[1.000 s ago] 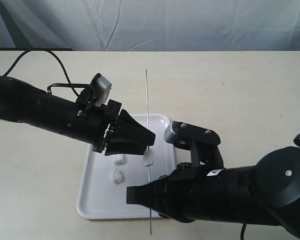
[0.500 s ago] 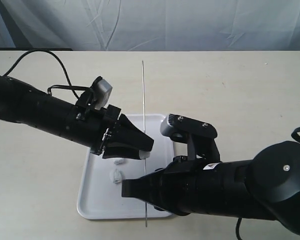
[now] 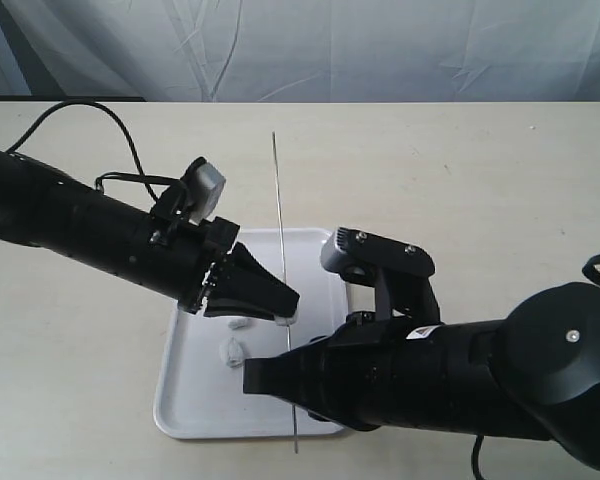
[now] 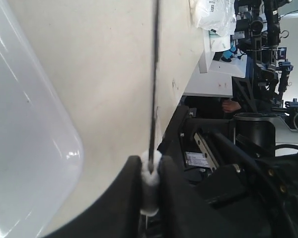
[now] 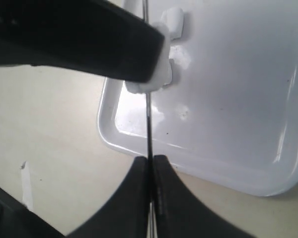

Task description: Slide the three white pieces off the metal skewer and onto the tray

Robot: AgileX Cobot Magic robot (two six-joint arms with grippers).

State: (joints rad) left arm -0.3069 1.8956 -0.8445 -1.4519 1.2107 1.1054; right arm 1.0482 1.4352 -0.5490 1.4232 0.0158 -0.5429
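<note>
The metal skewer (image 3: 282, 250) slants over the tray (image 3: 195, 415), its far tip out past the tray's far rim. My left gripper (image 3: 291, 303) is shut on one white piece (image 3: 288, 319) still threaded on the rod; in the left wrist view this white piece (image 4: 150, 179) sits squeezed between the fingers with the skewer (image 4: 154, 74) running out of it. Two more white pieces (image 3: 238, 323) (image 3: 232, 350) lie loose on the tray. My right gripper (image 3: 280, 380) is shut on the skewer's near end; the right wrist view shows the skewer (image 5: 147, 134) clamped at that gripper (image 5: 150, 158).
The tray (image 5: 228, 99) lies on a beige table (image 3: 460, 170) with a white cloth backdrop behind. The left arm's cable (image 3: 120, 135) loops over the table at the left. Both black arms crowd the tray.
The skewer has swung so its far tip points further left. The right arm moved left a little, and the left gripper shifted slightly with the white piece.
</note>
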